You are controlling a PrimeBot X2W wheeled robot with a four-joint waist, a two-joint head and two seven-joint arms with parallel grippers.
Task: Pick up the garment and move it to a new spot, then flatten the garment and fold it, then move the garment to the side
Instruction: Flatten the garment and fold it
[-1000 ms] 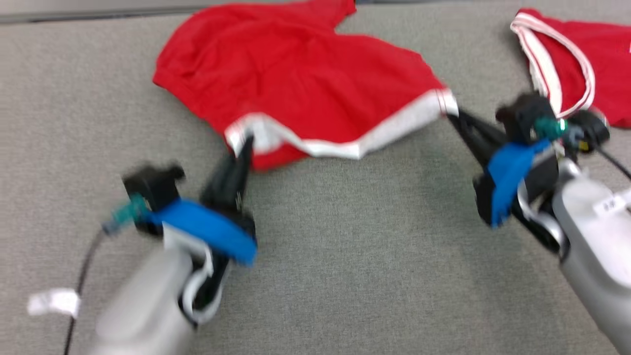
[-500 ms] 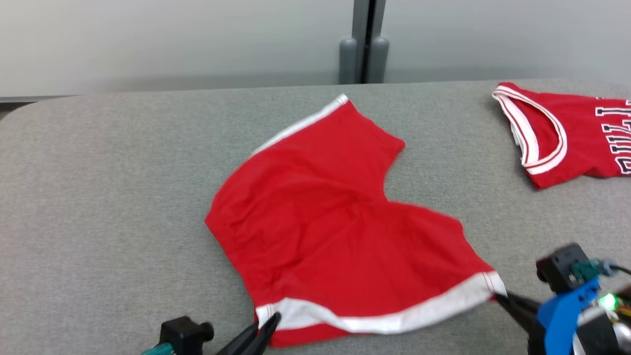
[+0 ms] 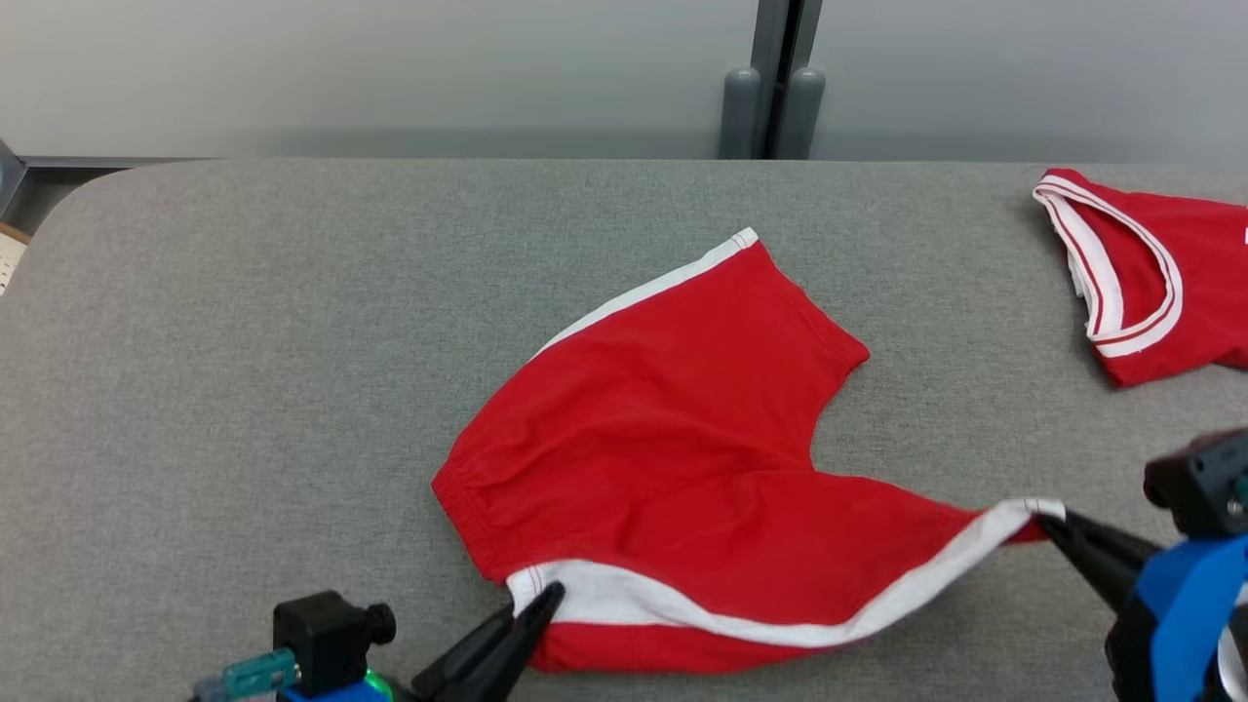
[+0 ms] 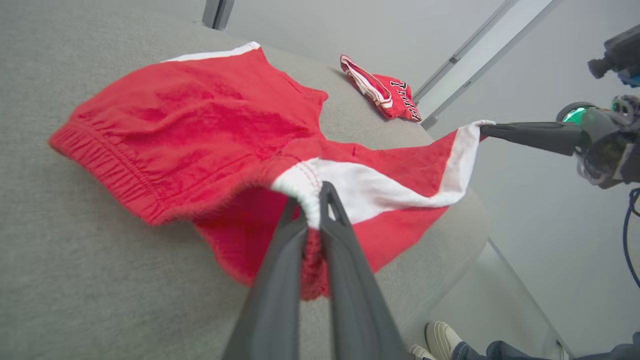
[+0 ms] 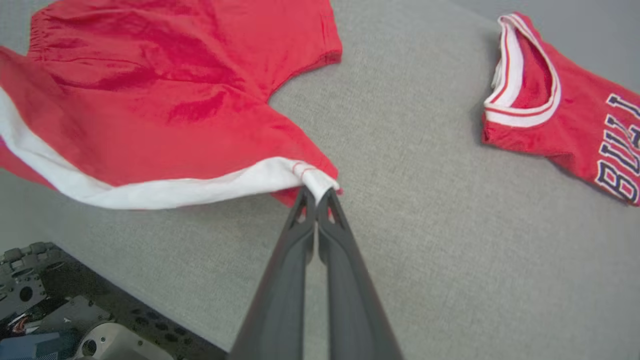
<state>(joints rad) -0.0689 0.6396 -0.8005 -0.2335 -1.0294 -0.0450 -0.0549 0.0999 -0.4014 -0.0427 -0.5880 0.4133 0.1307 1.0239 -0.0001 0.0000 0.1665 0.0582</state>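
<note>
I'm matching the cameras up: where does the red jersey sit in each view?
Head view: jersey at the far right, upper half, cut by the edge.
Left wrist view: jersey small, top centre.
Right wrist view: jersey upper right.
Shared landmark: the shorts, beside it in all three.

The right pincer [image 5: 316, 194], two long dark fingers rising from the bottom edge, is pressed together on a corner of the white hem band of a pair of red fabric shorts [image 5: 165, 95]. The pinched corner is bunched at the fingertips. From there the band runs off to the left edge, and the red cloth spreads up and left, wrinkled, over the grey felt-covered table [image 5: 400, 240]. Well apart, at the upper right, lies a red jersey [image 5: 575, 115] with a white-and-red trimmed opening and dark, white-edged lettering. Below the table's edge at the lower left, dark machine parts [image 5: 45, 310] show.
</note>
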